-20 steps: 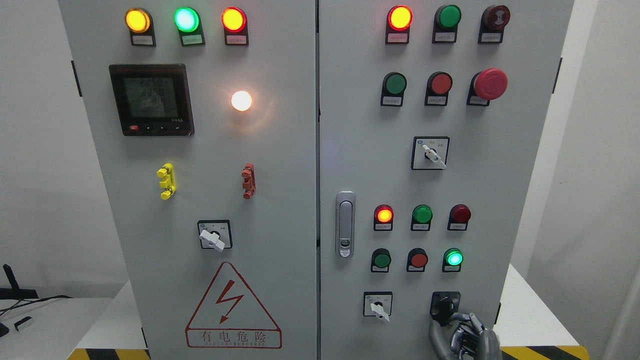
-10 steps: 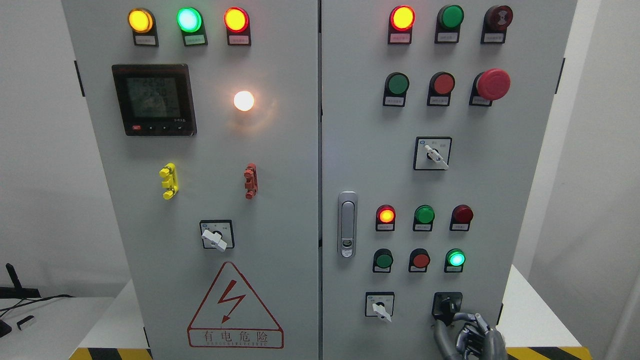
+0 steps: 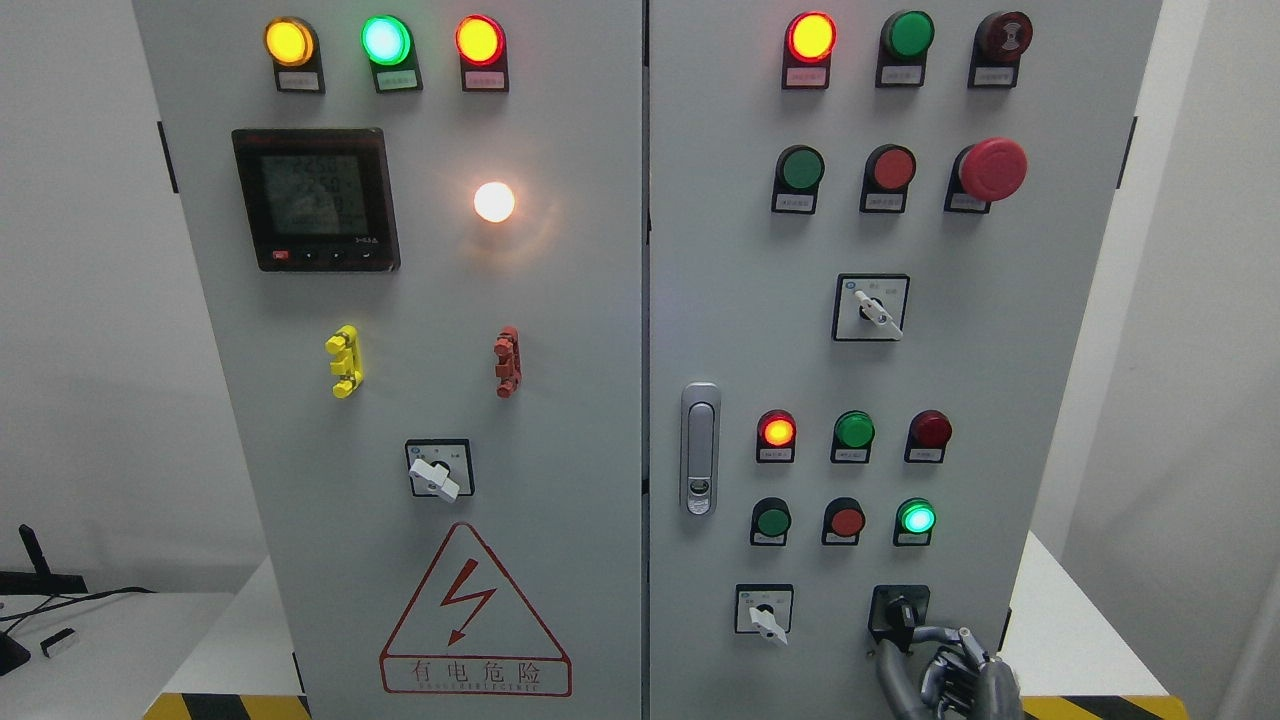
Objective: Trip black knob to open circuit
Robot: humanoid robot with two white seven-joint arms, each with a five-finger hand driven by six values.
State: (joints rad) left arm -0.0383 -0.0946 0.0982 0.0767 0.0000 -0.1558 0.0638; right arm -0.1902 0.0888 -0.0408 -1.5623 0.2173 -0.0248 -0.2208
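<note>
The black knob (image 3: 898, 612) is sitting at the lower right corner of the cabinet's right door (image 3: 720, 300), right of a white selector (image 3: 765, 618). The right hand (image 3: 950, 672) is coming up from the bottom edge, its fingers (image 3: 925, 634) curling against the knob from below, so it is gripping the knob, I think. It is probably holding from under to get turning force. The green lamp (image 3: 916, 518) above is glowing, so the circuit is seeming not yet tripped.
</note>
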